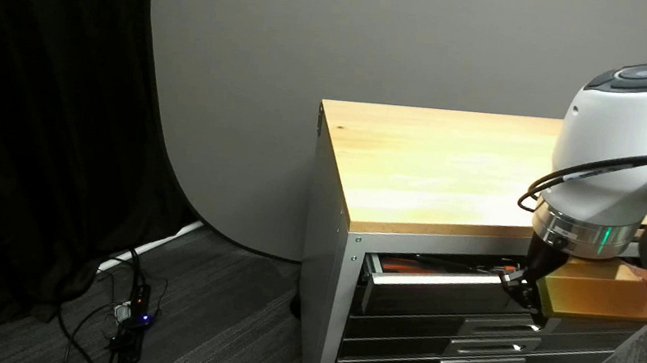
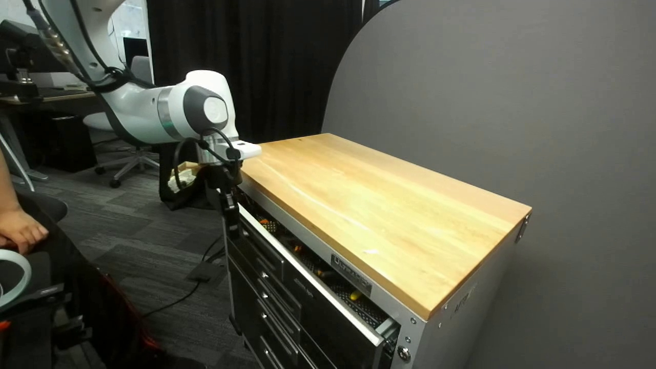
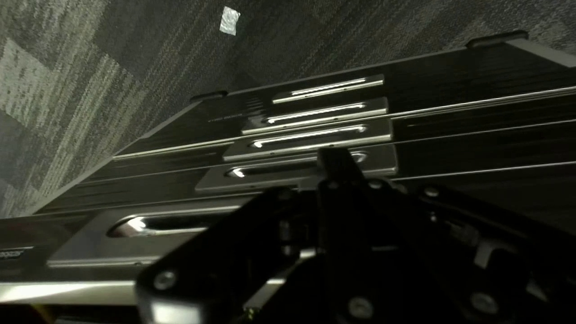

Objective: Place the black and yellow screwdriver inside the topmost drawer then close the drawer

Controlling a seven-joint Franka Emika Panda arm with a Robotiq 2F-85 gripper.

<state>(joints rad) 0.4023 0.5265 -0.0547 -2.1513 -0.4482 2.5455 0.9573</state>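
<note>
The topmost drawer (image 1: 437, 300) is partly open, its silver top edge standing out from under the wooden top; it also shows in an exterior view (image 2: 328, 302) and at the bottom left of the wrist view (image 3: 67, 290). Several orange and yellow items lie inside. A yellow tool end (image 2: 355, 295) shows near its near end; I cannot tell whether it is the black and yellow screwdriver, which I cannot make out elsewhere. My gripper (image 3: 337, 166) points down, shut and holding nothing visible, at the drawer's front by its handle, in both exterior views (image 1: 536, 315) (image 2: 232, 225). Contact is unclear.
The wooden tabletop (image 1: 439, 163) extends behind the arm. Lower drawers (image 3: 310, 139) with silver handles lie below the gripper, closed. A grey panel (image 1: 235, 106) stands behind the cabinet. A person's hand (image 2: 23, 228) shows at the left edge of an exterior view.
</note>
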